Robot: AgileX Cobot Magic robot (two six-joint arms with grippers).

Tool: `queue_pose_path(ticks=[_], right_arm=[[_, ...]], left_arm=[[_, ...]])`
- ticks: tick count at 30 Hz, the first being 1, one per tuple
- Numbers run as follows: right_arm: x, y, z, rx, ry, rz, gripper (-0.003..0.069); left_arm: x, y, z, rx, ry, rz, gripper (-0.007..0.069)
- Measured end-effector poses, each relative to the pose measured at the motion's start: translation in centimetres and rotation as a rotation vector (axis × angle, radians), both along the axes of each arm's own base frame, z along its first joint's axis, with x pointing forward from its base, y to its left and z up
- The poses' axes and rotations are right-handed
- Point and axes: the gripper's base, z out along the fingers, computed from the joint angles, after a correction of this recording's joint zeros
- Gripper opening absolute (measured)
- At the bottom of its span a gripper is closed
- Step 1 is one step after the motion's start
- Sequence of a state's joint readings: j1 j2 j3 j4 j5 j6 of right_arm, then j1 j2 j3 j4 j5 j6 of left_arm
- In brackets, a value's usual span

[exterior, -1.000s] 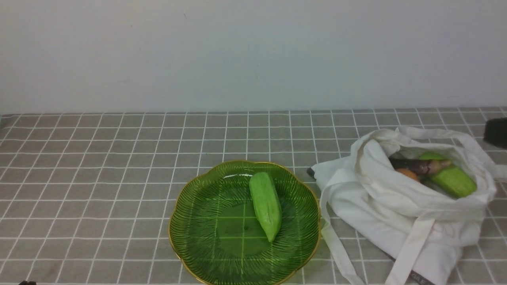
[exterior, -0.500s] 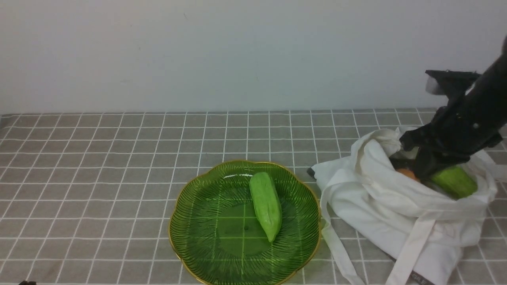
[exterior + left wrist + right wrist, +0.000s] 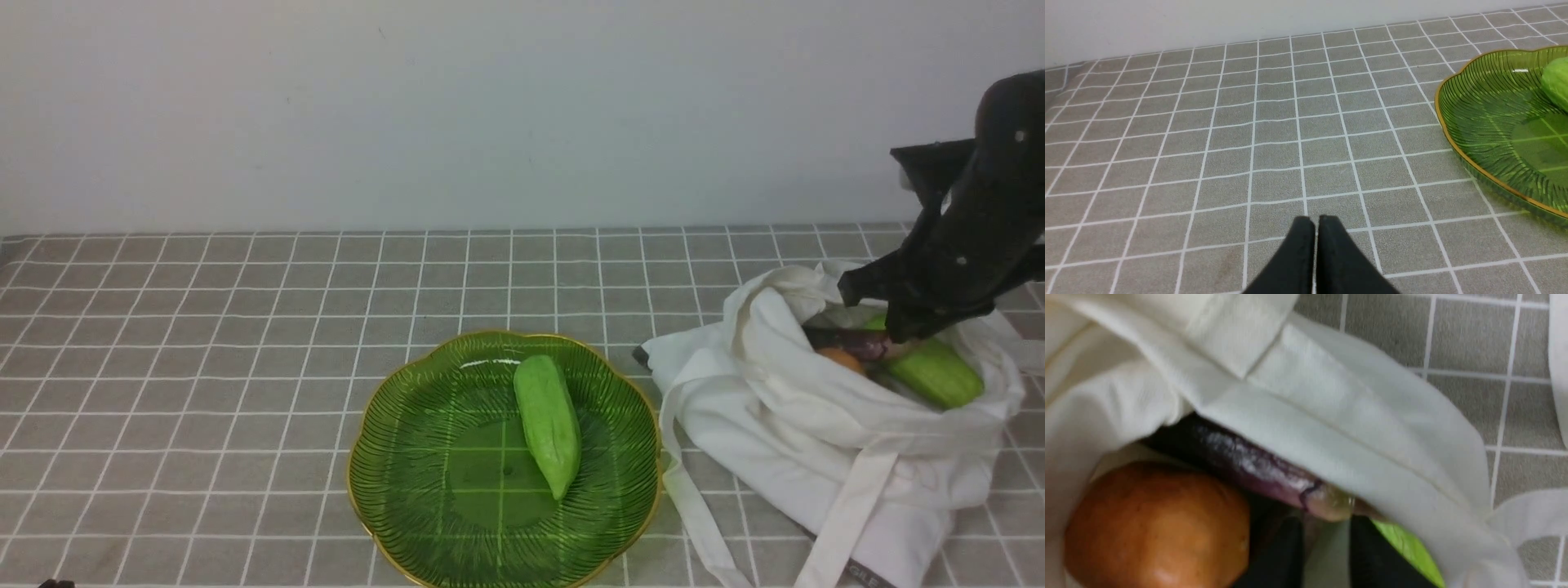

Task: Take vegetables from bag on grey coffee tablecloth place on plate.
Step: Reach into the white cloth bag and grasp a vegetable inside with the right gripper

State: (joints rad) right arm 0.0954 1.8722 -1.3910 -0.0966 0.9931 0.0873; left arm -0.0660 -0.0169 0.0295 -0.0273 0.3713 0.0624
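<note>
Right fingers [image 3: 1280,555] stand apart inside the white bag [image 3: 816,425], tips just short of the eggplant [image 3: 1241,461]'s tan stem end, with the orange-brown round vegetable [image 3: 1155,522] beside them and a green gourd [image 3: 935,371] on their other side. Well away, a second gourd [image 3: 547,425] lies on the plate [image 3: 408,474]. Left fingers [image 3: 1298,257] are pressed together over the tablecloth [image 3: 1208,122]

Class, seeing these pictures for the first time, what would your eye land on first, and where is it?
The glassy green plate with its gold rim stands out at the centre front of the checked tablecloth, a pale green gourd lying on it. To its right slumps the white bag, with the right end effector at its mouth, over a dark purple eggplant and an orange-brown round vegetable.
</note>
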Motion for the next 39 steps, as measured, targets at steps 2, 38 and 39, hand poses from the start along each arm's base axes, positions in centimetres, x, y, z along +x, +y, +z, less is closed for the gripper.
queue_pose_path(ticks=[2, 38, 39], right_arm=[[0.2, -0.4, -0.5, 0.001, 0.005, -0.016, 0.029], [0.2, -0.8, -2.2, 0.022, 0.106, 0.05, 0.0025], [0.0, -0.8, -1.9, 0.022, 0.109, 0.051, 0.001]], left_arm=[[0.0, 0.0, 0.0, 0.0, 0.0, 0.0, -0.0005], [0.0, 0.0, 0.0, 0.0, 0.0, 0.0, -0.0005], [0.0, 0.0, 0.0, 0.0, 0.0, 0.0, -0.0005]])
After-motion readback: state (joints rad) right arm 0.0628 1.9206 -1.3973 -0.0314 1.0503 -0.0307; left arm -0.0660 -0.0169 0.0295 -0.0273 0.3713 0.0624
